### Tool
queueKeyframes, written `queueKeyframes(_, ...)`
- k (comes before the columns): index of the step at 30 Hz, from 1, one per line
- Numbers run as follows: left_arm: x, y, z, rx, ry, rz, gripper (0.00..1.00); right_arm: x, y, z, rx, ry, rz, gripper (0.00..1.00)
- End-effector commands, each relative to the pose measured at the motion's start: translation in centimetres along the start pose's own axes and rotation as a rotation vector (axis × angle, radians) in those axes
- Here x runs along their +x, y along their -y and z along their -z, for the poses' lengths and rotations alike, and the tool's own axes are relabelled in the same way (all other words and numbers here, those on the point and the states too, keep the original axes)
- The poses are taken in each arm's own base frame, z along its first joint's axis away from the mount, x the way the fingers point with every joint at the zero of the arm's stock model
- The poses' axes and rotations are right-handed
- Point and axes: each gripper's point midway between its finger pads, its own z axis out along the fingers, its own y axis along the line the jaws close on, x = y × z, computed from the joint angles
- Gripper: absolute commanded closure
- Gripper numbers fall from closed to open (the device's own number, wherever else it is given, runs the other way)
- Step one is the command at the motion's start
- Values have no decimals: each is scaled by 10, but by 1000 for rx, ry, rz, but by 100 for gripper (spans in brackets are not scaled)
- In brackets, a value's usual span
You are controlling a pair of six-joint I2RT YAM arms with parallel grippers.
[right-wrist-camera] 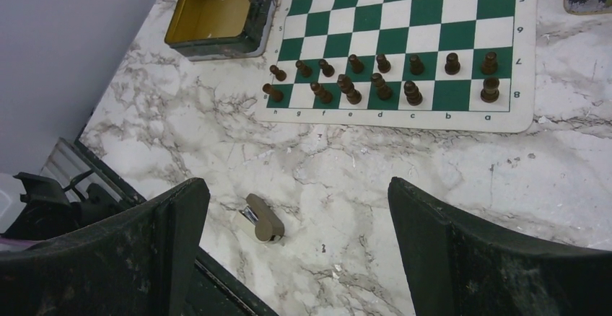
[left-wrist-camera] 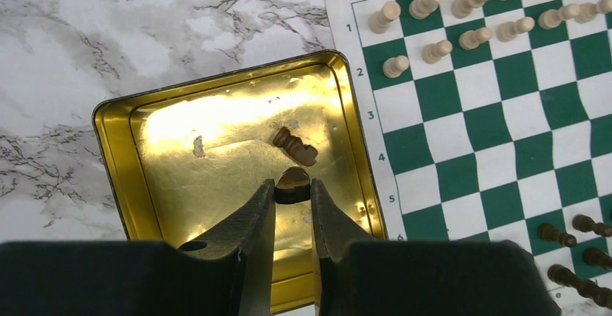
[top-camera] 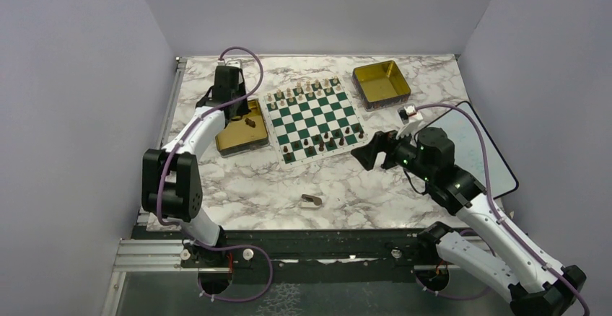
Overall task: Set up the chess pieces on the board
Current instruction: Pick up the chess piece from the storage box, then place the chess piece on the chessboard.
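The left tool (left-wrist-camera: 293, 192) hangs over the gold tin (left-wrist-camera: 115, 164) that sits just beside the board (left-wrist-camera: 498, 114). Its fingers are drawn narrow and pinch a dark piece (left-wrist-camera: 293, 179) at their very tips. Only the rounded top of that piece shows, so its kind cannot be told, nor whether it touches the tin's floor. A second dark piece (left-wrist-camera: 294, 146) lies on its side in the tin just beyond.

The right tool (right-wrist-camera: 297, 190) stands wide and empty above the bench (right-wrist-camera: 404, 179), near the board's near edge. Dark pieces (right-wrist-camera: 382, 81) stand in the two nearest rows, some crowded together, so a count is unsure. Pale pieces (left-wrist-camera: 462, 13) stand at the far rows, partly cut off by the left wrist view's top edge.

A small tan object (right-wrist-camera: 261, 218) lies on the bench; what it is cannot be made out. Another gold tin (top-camera: 381, 83) sits off the board's far right corner.
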Motion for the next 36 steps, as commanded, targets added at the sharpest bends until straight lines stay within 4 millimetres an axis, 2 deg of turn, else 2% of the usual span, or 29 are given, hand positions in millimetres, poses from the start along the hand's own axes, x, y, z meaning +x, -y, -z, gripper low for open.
queueKeyframes(1, -23, 15, 29, 94, 43, -8, 83, -2, -3, -5, -7, -4, -12, 0)
queueKeyframes(8, -35, 34, 58, 204, 80, 41, 83, 0, -8, -13, -41, -25, -9, 2)
queueKeyframes(13, -39, 60, 81, 335, 97, 53, 82, 3, -12, -14, -65, -34, -13, 3)
queueKeyframes(20, -30, 101, 105, 371, 141, -43, 82, 5, -12, -12, -72, -38, -15, 3)
queueKeyframes(24, -17, 124, 111, 403, 152, -68, 82, 3, -10, -9, -58, -27, -11, 3)
queueKeyframes(28, 9, 141, 110, 413, 145, -94, 82, 4, -8, -6, -50, -18, -14, 3)
queueKeyframes(35, 62, 155, 96, 346, 129, -133, 82, 5, -4, -5, -32, -14, -5, 3)
queueKeyframes(36, 63, 157, 95, 343, 147, -125, 82, 5, -4, -5, -31, -15, -4, 3)
